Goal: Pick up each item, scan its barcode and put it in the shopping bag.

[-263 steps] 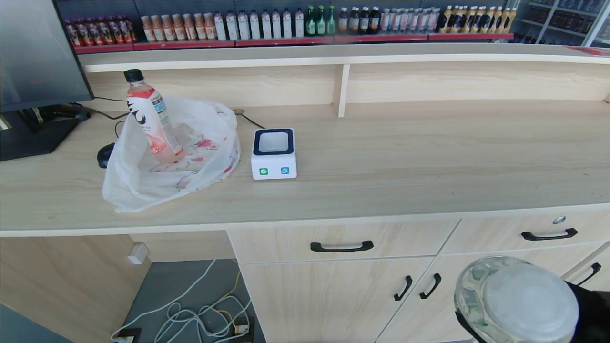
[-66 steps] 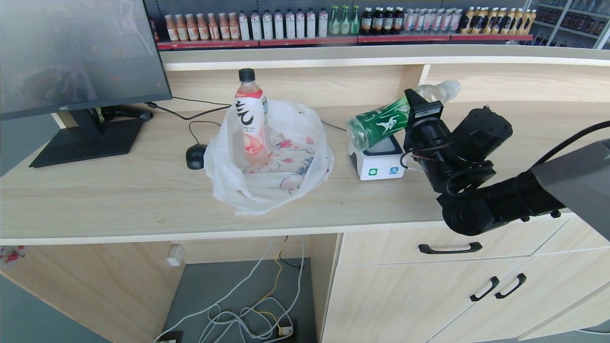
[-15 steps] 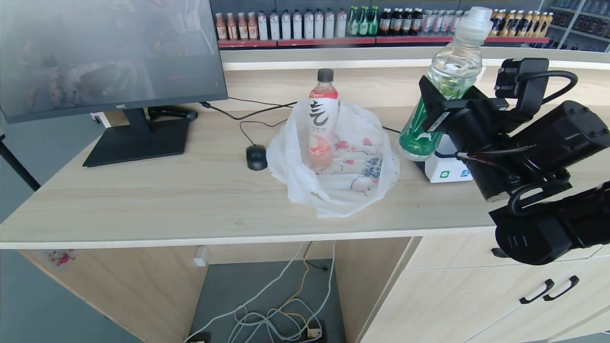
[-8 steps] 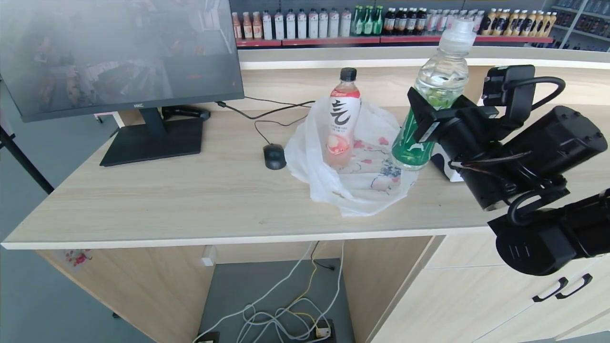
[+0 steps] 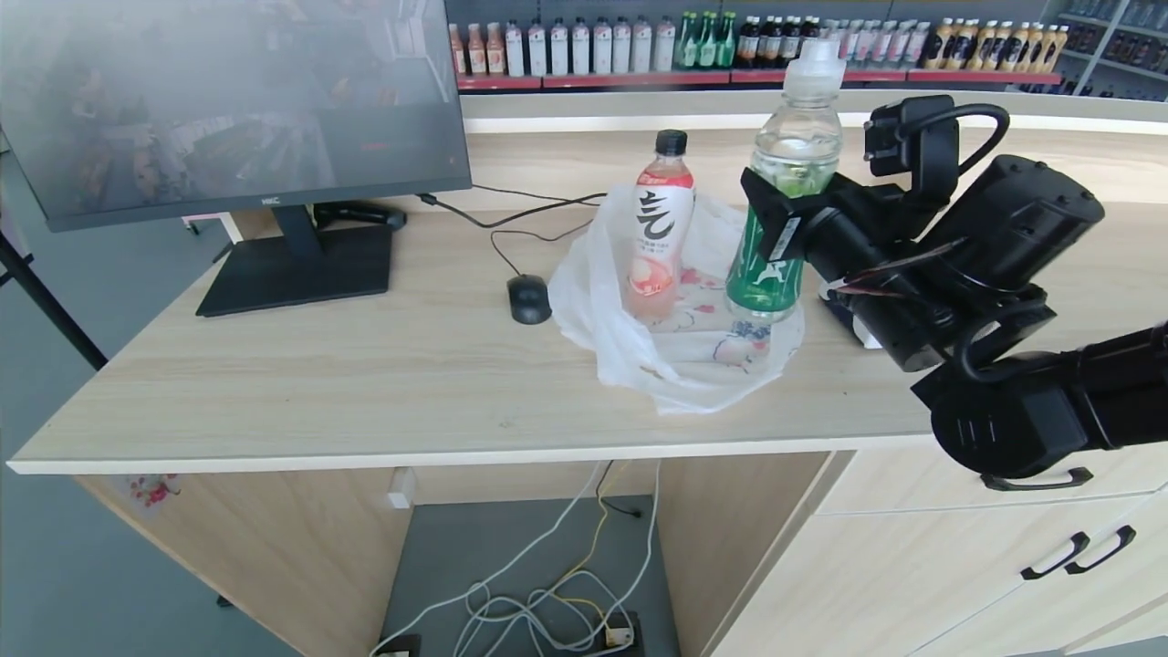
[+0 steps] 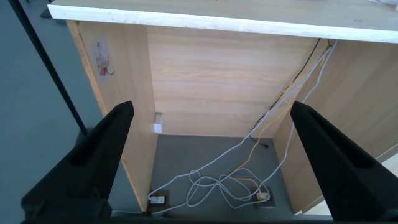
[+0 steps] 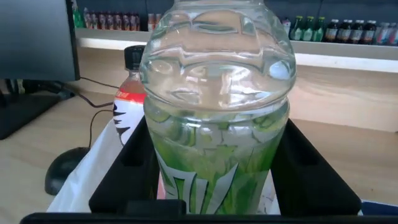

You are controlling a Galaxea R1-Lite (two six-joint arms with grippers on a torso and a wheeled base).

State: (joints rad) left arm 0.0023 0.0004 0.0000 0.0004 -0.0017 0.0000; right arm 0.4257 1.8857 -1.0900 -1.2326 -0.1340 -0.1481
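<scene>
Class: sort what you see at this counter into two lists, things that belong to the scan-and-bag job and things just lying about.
Job: green-label bottle, held in the right gripper; pink bottle, standing in the shopping bag.
Lying about: monitor; mouse; loose cables; shelf bottles.

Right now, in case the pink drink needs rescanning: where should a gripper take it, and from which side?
I'd take the pink bottle around its labelled upper body, above the rim of the shopping bag. It stands nearly upright with that part clear. Come from the robot's left: the green bottle in the right gripper crowds its other side.
</scene>
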